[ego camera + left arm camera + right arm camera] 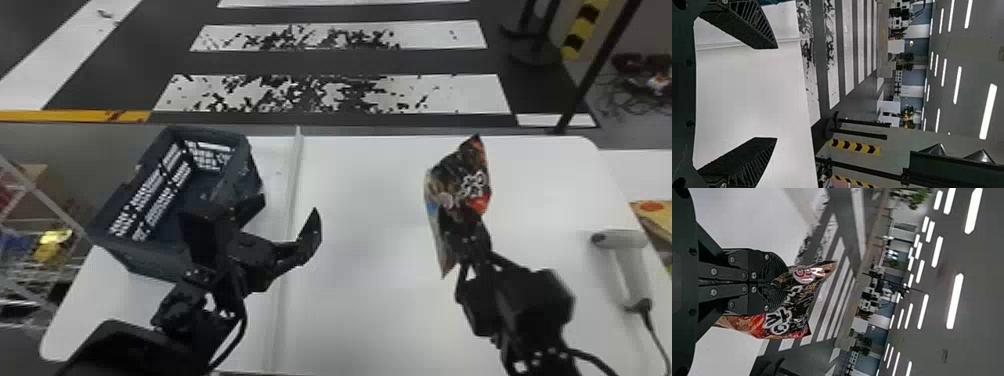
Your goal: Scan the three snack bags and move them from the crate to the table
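Observation:
My right gripper (467, 240) is shut on a dark snack bag (465, 185) with red and white print, held above the right half of the table. In the right wrist view the right gripper (777, 282) pinches the snack bag (797, 301) by its middle. The left gripper (285, 220) stands open beside the crate's right side, partly in front of the crate (165, 260); the left gripper (772, 94) has nothing between its fingers in its wrist view. The white scanner (627, 260) lies at the table's right side.
The white table (365, 320) has a raised pale strip (287, 220) running front to back beside the crate. The scanner's cable (655, 335) trails toward the front right. Wire shelving (35, 280) stands left of the table.

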`<state>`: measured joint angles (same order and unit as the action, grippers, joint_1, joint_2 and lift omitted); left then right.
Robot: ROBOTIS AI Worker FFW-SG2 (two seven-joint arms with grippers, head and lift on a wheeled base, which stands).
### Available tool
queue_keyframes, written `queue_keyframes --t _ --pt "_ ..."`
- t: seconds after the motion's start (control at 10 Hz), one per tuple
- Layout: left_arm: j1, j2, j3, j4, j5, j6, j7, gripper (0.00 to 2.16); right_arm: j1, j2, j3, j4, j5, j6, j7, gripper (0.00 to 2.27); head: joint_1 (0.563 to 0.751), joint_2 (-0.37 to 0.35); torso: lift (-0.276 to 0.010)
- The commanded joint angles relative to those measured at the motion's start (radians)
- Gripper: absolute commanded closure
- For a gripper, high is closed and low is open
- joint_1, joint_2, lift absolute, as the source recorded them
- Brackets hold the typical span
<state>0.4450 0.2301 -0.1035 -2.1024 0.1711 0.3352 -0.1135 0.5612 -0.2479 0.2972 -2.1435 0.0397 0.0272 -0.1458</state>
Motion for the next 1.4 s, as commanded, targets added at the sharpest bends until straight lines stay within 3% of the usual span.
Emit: queue_keyframes --t 0.0,0.1,0.2,0.4,0.7,0.8,0.9,1.0,1.1,1.3 --pt "-0.003 0.000 -0.009 0.012 -0.007 -0.001 0.000 0.03 0.008 0.096 -0.155 0.033 -0.350 -0.141 0.084 2.24 0.695 0.070 -0.062" --pt "-0.011 0.000 -0.012 0.024 -0.007 -0.004 0.000 0.03 -0.017 0.140 -0.224 0.103 -0.534 -0.141 0.143 2.24 0.695 0.026 -0.062" --pt "-0.015 0.000 -0.013 0.030 -0.009 -0.008 0.000 0.03 -0.046 0.173 -0.274 0.189 -0.649 -0.132 0.172 2.24 0.695 -0.006 -0.062" --pt "-0.035 0.000 -0.022 0.050 -0.012 -0.011 0.003 0.03 -0.078 0.185 -0.332 0.324 -0.854 -0.095 0.223 2.24 0.695 -0.093 -0.062" --pt "-0.066 -0.005 -0.056 0.085 -0.025 -0.017 0.012 0.03 -0.058 0.191 -0.359 0.370 -0.847 -0.046 0.207 2.20 0.695 -0.142 -0.062" --pt "-0.071 -0.006 -0.061 0.091 -0.028 -0.023 0.014 0.03 -0.018 0.191 -0.356 0.346 -0.834 -0.046 0.195 1.63 0.695 -0.154 -0.062" --pt "-0.075 -0.006 -0.061 0.101 -0.028 -0.032 0.014 0.03 0.032 0.191 -0.336 0.306 -0.784 -0.095 0.163 0.28 0.695 -0.163 -0.062" --pt "-0.077 -0.006 -0.061 0.105 -0.027 -0.032 0.014 0.03 0.063 0.191 -0.308 0.281 -0.718 -0.154 0.094 0.00 0.695 -0.171 -0.062" --pt "-0.078 -0.008 -0.062 0.111 -0.027 -0.044 0.012 0.03 0.083 0.191 -0.305 0.261 -0.708 -0.151 0.046 0.00 0.695 -0.177 -0.062" --pt "-0.086 -0.009 -0.076 0.120 -0.025 -0.072 0.014 0.03 0.092 0.188 -0.257 0.215 -0.583 -0.031 -0.121 0.00 0.695 -0.198 -0.062"
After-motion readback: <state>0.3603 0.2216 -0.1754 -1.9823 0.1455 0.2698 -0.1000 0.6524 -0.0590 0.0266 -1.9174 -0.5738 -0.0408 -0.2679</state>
